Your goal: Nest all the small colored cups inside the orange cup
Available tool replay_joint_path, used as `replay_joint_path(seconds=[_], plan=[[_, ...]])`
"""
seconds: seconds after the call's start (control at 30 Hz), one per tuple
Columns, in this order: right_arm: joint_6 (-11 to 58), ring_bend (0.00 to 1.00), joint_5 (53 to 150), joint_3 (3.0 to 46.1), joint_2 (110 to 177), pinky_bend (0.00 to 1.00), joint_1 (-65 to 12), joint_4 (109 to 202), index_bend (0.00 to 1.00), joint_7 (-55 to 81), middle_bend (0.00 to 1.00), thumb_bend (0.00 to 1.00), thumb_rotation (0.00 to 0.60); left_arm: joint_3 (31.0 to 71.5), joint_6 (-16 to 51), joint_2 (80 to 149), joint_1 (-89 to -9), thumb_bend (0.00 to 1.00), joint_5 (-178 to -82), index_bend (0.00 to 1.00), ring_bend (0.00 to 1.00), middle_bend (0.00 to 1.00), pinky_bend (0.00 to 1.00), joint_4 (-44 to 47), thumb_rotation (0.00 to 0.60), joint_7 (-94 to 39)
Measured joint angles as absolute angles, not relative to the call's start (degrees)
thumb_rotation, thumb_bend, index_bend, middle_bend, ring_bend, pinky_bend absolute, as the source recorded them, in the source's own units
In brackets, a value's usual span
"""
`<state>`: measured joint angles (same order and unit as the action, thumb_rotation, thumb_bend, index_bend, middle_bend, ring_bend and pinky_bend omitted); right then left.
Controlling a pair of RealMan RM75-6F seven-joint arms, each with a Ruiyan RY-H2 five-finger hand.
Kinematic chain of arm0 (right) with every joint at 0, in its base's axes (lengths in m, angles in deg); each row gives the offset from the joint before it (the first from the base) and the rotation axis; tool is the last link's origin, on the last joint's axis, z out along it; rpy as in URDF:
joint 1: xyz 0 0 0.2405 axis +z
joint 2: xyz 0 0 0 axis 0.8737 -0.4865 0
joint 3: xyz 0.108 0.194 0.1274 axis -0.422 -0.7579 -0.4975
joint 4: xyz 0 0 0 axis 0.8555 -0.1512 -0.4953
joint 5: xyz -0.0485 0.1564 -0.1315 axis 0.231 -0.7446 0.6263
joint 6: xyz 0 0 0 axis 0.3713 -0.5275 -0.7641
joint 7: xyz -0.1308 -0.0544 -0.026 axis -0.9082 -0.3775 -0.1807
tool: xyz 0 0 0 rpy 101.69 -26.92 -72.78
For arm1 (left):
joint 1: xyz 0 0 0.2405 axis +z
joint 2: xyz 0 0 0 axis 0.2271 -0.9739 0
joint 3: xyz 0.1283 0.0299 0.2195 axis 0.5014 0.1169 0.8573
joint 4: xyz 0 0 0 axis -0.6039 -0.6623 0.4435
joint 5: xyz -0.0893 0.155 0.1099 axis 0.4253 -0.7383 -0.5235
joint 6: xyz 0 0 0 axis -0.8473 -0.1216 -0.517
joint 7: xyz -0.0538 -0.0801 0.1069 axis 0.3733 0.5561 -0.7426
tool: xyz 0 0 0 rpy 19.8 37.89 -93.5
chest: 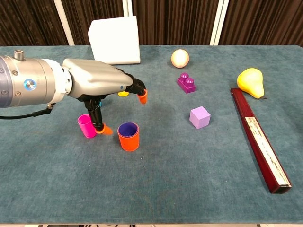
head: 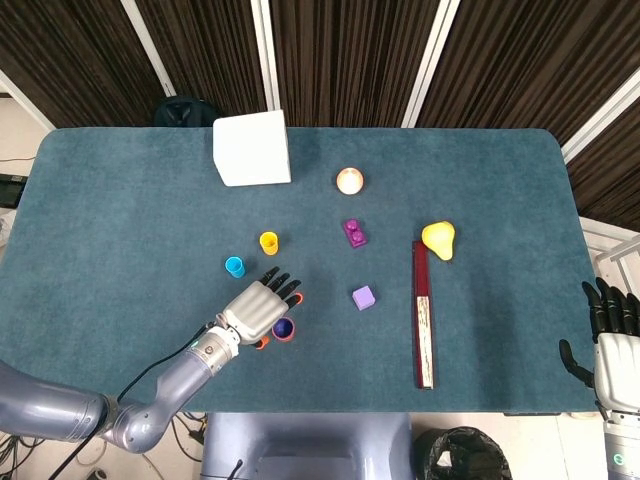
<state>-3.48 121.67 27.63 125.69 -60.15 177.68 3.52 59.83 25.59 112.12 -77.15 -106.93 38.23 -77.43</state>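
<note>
A: Left hand [chest: 102, 85] is hovering over the cups near the front edge of the table [head: 120, 200], fingers spread apart and holding nothing.

B: And the orange cup [chest: 128, 140]?

A: Upright, a little left of the middle and toward the front edge. The blue cup [chest: 128, 129] sits down inside it, only its dark rim and inside showing in the chest view. From the head view the pair shows just right of the hand.

B: The other cups?

A: Pink cup [chest: 86, 126] stands just left of the orange one, apart from it, with one orange-tipped finger close beside it. Whether they touch, I cannot tell. Yellow cup [head: 268, 242] and cyan cup [head: 235, 266] stand farther back, clear in the head view, near each other. In the chest view the hand hides most of them.

B: Right hand?

A: Right hand [head: 612, 335] is off the table's right edge near the front corner, fingers straight and apart, nothing in it.

B: Other things on the table?

A: White box [head: 252, 148] toward the back edge, a ball [head: 349, 180] right of it, purple brick [head: 354, 233], lilac cube [head: 363, 297], yellow pear [head: 438, 238], and a dark red bar [head: 423, 314] running front to back on the right side.
</note>
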Motion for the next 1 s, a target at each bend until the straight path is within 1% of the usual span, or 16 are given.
replay_joint_path(seconds=[0.07,0.17,0.43,0.63,0.73,1.0], plan=[[-3.51,0.04,121.6,27.58,125.69,0.01,-60.16,177.68,0.04,3.52,0.0,0.42,0.6,60.41,25.51,111.85,-77.44,0.1,-107.28,0.05,0.0,0.03,0.0,37.94,0.6,-78.54],[-3.33,0.04,121.15,27.45,125.78,0.01,-60.12,177.52,0.04,3.54,0.0,0.42,0.6,60.4,24.8,111.66,-77.58,0.1,-108.48,0.07,0.0,0.03,0.0,37.33,0.6,-78.83],[-1.82,0.04,119.06,26.74,126.54,0.01,-59.51,175.8,0.04,3.57,0.0,0.42,0.6,56.62,23.29,110.65,-76.95,0.1,-109.85,0.1,0.0,0.04,0.0,33.95,0.6,-74.04],[0.02,0.04,115.69,25.74,127.35,0.01,-58.97,172.93,0.04,3.88,0.0,0.42,0.6,54.15,26.15,109.3,-77.47,0.1,-108.27,0.12,0.0,0.04,0.0,28.79,0.6,-70.9],[0.98,0.04,113.9,25.2,127.87,0.01,-58.7,171.36,0.04,3.73,0.0,0.42,0.6,53.26,28.05,109.24,-77.94,0.12,-107.81,0.13,0.0,0.04,0.0,25.73,0.6,-69.59],[3.04,0.04,111.23,24.46,129.5,0.01,-57.79,168.22,0.04,2.49,0.0,0.42,0.6,51.72,34.6,111.55,-79.47,0.14,-104.66,0.15,0.0,0.04,0.0,16.29,0.6,-66.04]])
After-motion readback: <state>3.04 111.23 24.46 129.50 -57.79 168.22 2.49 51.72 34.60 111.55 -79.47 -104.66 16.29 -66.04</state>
